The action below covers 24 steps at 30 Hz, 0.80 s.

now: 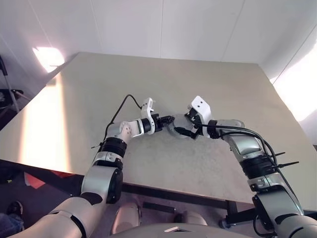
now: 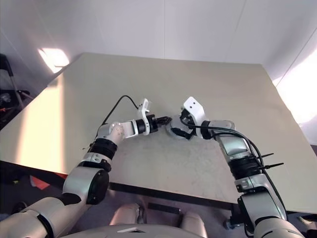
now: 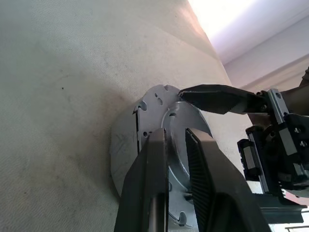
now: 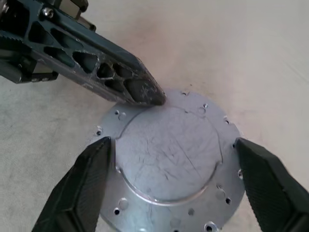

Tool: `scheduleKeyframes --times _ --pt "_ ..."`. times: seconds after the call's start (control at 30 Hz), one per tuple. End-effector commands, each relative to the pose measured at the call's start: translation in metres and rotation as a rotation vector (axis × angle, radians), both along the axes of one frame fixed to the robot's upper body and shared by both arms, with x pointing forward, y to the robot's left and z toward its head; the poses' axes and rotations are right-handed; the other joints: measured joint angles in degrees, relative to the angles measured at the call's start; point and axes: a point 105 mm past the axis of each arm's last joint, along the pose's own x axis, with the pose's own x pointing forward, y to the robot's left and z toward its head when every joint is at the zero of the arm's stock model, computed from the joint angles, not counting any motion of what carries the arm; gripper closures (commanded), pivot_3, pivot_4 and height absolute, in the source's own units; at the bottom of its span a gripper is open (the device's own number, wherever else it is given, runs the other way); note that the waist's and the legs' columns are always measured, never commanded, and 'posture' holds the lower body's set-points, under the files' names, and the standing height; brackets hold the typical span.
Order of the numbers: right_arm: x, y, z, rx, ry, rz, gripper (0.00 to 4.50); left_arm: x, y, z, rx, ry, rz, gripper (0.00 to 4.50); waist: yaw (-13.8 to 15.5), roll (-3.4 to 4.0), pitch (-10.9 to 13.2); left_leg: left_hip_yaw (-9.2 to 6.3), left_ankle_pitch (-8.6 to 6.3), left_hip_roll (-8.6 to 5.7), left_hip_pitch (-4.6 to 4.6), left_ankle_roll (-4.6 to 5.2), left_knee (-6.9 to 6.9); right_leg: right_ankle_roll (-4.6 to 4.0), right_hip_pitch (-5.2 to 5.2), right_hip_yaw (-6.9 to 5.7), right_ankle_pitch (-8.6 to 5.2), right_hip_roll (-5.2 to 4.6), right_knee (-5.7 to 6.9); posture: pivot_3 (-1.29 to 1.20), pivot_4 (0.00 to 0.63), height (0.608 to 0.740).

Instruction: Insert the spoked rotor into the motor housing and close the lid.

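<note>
Near the middle of the tabletop [image 1: 148,79] lies a round metal disc [image 4: 169,159], flat on the surface. It is silvery, with a raised round centre and a flange dotted with small holes. You cannot tell from these views which part of the motor it is; no windings, spokes or ribbing show on the face that is up.

From the head camera, your left end effector [image 4: 153,98] comes in from 9 o'clock and your right end effector [image 4: 172,144] from 3 o'clock. They meet over the disc.

The left end effector is narrow, its two fingers drawn together and holding nothing. In the right wrist view its tip rests at the edge of the raised centre, at about 11 o'clock on the disc. It points slightly downward.

The right end effector is wide. Its fingers [image 4: 87,179] stand on either side of the disc, one at about 8 o'clock and the other at about 3 o'clock in its own wrist view. The first one overlaps the flange's rim; whether either one touches the metal, you cannot tell. The disc sits between them, not lifted.
</note>
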Motion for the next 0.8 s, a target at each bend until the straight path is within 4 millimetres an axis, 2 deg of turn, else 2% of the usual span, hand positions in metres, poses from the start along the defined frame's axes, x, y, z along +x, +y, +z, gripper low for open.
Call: scheduleKeyframes --times 0.03,0.17,0.27,0.37,0.43,0.6,0.7,0.8 --pt "-0.003 0.004 0.034 0.085 -0.059 0.035 0.02 -0.002 0.005 -0.015 0.069 0.035 0.008 3.84 -0.02 0.00 0.06 0.00 0.01 0.00 -0.03 -0.01 -0.02 0.00 -0.05 0.00 0.00 0.00 0.01 0.00 0.000 0.740" --pt "-0.004 0.007 0.066 0.264 -0.062 0.019 0.02 -0.002 0.005 -0.014 0.059 0.037 0.008 3.84 0.01 0.00 0.10 0.00 0.02 0.00 -0.43 0.00 -0.06 -0.01 -0.43 0.00 0.01 0.00 0.03 0.00 0.000 0.740" --pt "0.011 -0.011 0.077 0.389 -0.006 -0.132 0.02 -0.002 0.004 -0.013 0.051 0.029 0.002 3.84 0.02 0.00 0.10 0.01 -0.01 0.00 -0.59 0.05 -0.06 -0.01 -0.60 0.00 0.01 0.00 0.04 0.00 0.000 0.740" --pt "0.013 -0.026 0.071 0.398 0.051 -0.221 0.02 -0.002 0.003 -0.012 0.044 0.022 -0.004 3.84 0.33 -0.03 0.12 0.02 0.00 0.00 -0.70 0.05 -0.05 -0.01 -0.67 -0.02 0.00 0.00 0.02 0.00 0.000 0.740" --pt "0.011 -0.036 0.059 0.389 0.120 -0.285 0.02 -0.003 0.003 -0.011 0.040 0.015 -0.009 3.84 0.33 -0.03 0.12 0.03 0.02 0.00 -0.70 0.01 -0.06 -0.01 -0.68 -0.02 0.00 0.00 0.02 0.00 0.000 0.740" --pt "-0.006 -0.065 0.032 0.396 0.317 -0.427 0.02 -0.002 0.002 -0.007 0.026 -0.013 -0.017 3.84 0.55 -0.01 0.17 0.03 0.09 0.00 -0.71 -0.12 -0.08 -0.01 -0.70 -0.02 0.00 0.00 0.02 0.00 0.000 0.740" --pt "-0.018 -0.070 0.023 0.425 0.412 -0.461 0.02 -0.001 0.002 -0.005 0.021 -0.023 -0.013 3.84 0.54 0.03 0.19 0.04 0.10 0.00 -0.71 -0.13 -0.09 -0.01 -0.72 -0.02 0.00 0.00 0.03 0.00 0.000 0.740" --pt "-0.024 -0.065 0.020 0.481 0.481 -0.466 0.02 0.000 0.002 -0.004 0.020 -0.031 -0.012 3.84 0.54 0.05 0.21 0.03 0.11 0.00 -0.68 -0.14 -0.15 -0.01 -0.74 -0.02 0.00 0.00 0.05 0.00 0.000 0.740"
